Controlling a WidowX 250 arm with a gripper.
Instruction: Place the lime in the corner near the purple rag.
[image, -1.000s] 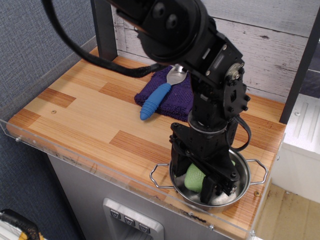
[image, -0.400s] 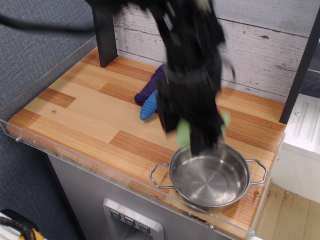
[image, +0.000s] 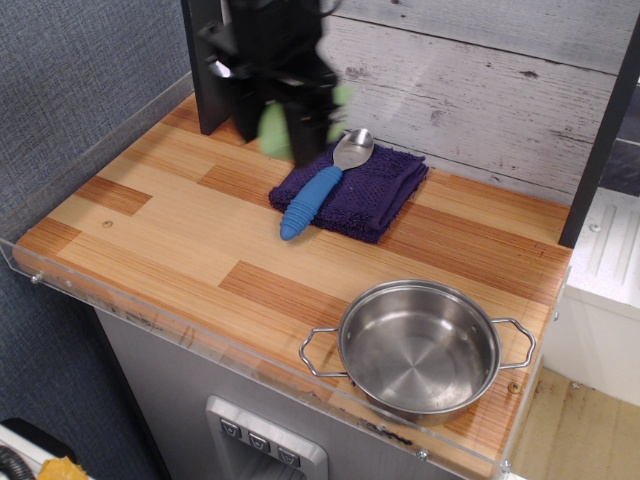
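My gripper (image: 285, 128) is shut on the pale green lime (image: 274, 131) and holds it in the air over the back of the countertop, blurred by motion. It hangs just left of the dark purple rag (image: 365, 195), which lies flat with a blue-handled metal spoon (image: 318, 190) across it. The corner (image: 190, 110), where the grey fabric wall meets the plank wall by the black post (image: 208, 65), lies a little further left and behind the gripper.
An empty steel pot (image: 420, 345) with two wire handles stands at the front right. A clear acrylic lip (image: 200, 335) runs along the counter's front edge. A second dark post (image: 600, 130) stands at the right.
The gripper lifted the lime out of the steel pot and carried it up and to the back left, past the rag. The pot now stands empty.
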